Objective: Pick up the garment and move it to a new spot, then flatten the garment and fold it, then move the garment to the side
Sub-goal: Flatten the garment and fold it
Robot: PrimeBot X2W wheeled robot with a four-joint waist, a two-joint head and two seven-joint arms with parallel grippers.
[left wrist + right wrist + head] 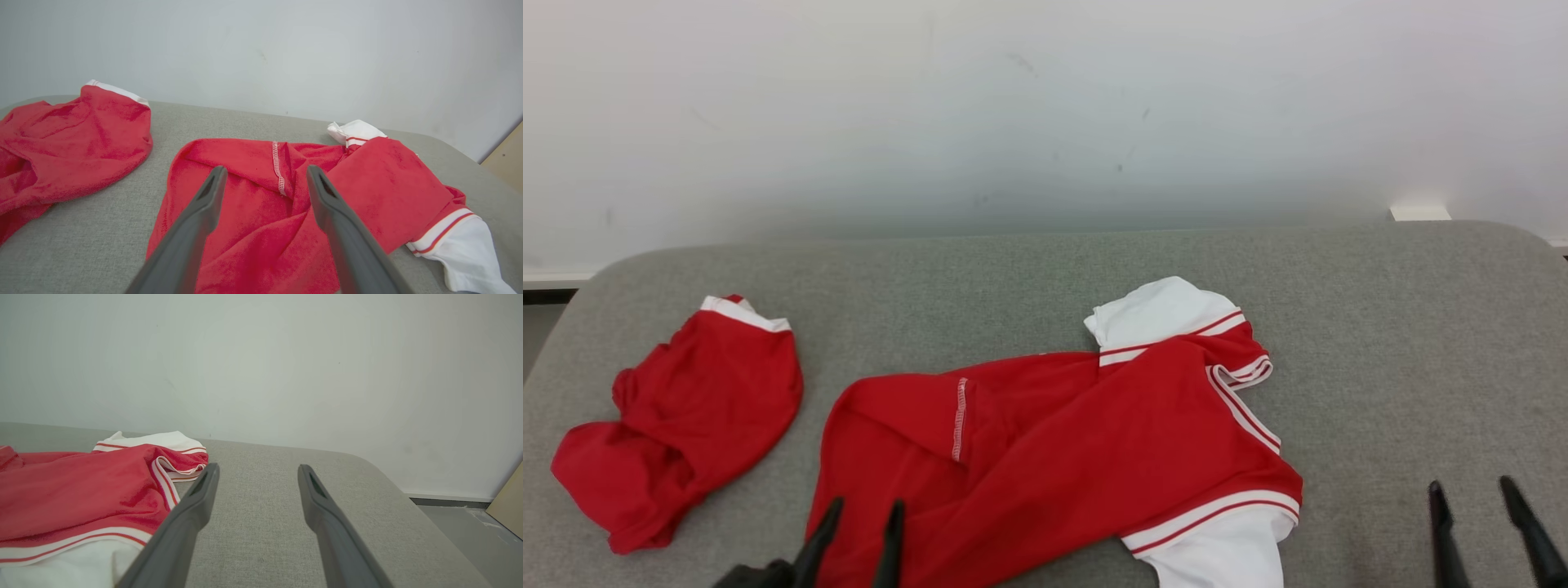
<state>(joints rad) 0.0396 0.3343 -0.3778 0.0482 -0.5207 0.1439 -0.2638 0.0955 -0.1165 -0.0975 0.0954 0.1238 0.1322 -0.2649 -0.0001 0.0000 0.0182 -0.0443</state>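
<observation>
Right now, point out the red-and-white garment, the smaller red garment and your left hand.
red-and-white garment (1094, 441): head view, red body.
smaller red garment (711, 392): head view, its middle.
left hand (866, 506): head view, between fingertips.

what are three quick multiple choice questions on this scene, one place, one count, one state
1. Where is the small red garment, relative to the red-and-white shirt? A) robot's left B) robot's right C) on top
2. How many garments lie on the grey table? A) one B) two C) three
3. How is the left gripper? A) shut on the shirt B) open, empty C) shut on nothing
1 A: it lies apart at the head view's left.
2 B: those two pieces.
3 B: its fingers stand spread over the shirt, no cloth between them.
</observation>
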